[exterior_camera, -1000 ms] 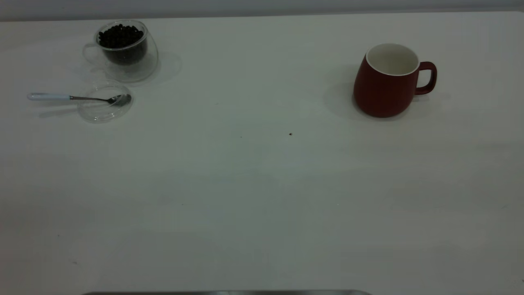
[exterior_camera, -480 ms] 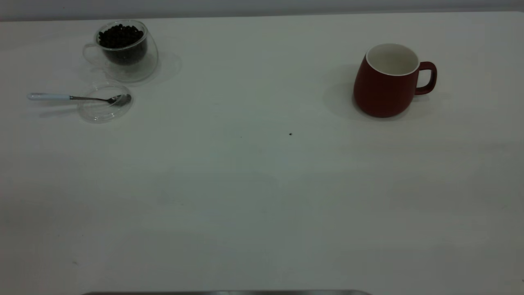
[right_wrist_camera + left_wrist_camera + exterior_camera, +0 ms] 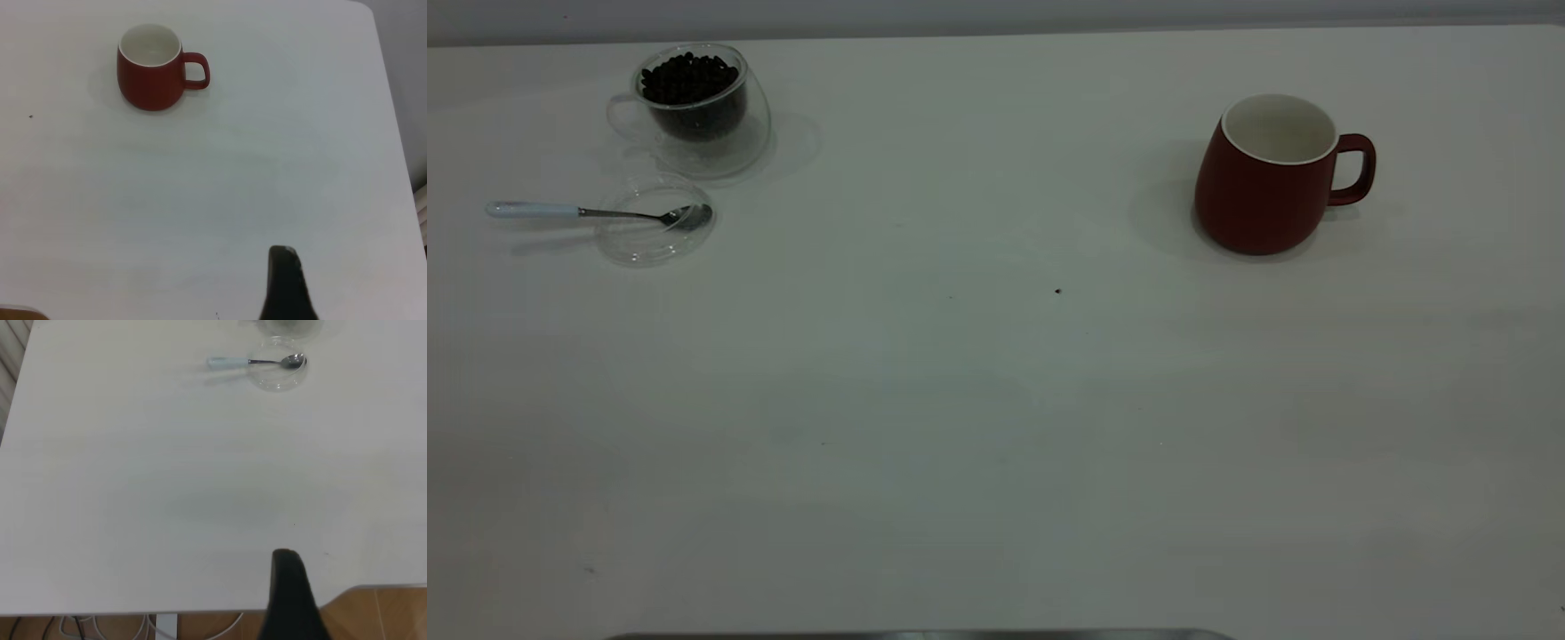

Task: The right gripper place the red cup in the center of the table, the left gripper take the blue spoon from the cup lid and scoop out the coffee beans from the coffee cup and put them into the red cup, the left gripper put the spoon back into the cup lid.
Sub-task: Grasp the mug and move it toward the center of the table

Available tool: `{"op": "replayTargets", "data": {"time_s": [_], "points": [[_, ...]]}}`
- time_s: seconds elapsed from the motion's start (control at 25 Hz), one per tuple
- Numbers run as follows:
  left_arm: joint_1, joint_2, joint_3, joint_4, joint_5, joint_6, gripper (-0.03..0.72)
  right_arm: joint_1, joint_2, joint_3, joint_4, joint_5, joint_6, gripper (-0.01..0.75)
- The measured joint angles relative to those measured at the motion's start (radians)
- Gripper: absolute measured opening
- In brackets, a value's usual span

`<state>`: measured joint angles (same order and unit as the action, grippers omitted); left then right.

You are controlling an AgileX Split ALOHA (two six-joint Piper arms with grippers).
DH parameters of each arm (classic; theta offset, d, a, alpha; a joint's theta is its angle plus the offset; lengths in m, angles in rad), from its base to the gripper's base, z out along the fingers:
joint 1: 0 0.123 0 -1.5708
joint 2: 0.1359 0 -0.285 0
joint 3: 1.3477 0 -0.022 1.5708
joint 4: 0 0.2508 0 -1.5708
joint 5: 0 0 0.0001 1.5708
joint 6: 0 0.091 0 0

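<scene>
Red cup [image 3: 151, 67] well apart from right gripper [image 3: 285, 283]

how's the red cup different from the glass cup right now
The red cup is opaque dark red with a white inside; the glass cup is clear and double-walled. The red cup is empty, while the glass cup holds a heap of coffee beans. The red cup stands on the table's right side with its handle pointing right; the glass cup stands far left, handle pointing left. Both are upright, with one loop handle.

Dark-red cup [image 3: 1263, 191] w/ white inside, pale-blue spoon [image 3: 596, 212] handle, blk beans [image 3: 687, 78], white table [image 3: 996, 400].
</scene>
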<state>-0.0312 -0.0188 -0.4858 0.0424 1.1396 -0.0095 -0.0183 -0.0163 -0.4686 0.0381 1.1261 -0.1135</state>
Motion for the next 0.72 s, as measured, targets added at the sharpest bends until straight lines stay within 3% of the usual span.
{"op": "replayTargets", "data": {"time_s": [0.32, 0.72], "points": [[0.000, 0.000, 0.000, 0.000, 0.000, 0.000, 0.570, 0.000, 0.052, -0.011, -0.072, -0.008, -0.003, 0.546], [0.000, 0.000, 0.000, 0.000, 0.000, 0.000, 0.570, 0.000, 0.690, -0.182, -0.123, -0.175, -0.103, 0.552]]}}
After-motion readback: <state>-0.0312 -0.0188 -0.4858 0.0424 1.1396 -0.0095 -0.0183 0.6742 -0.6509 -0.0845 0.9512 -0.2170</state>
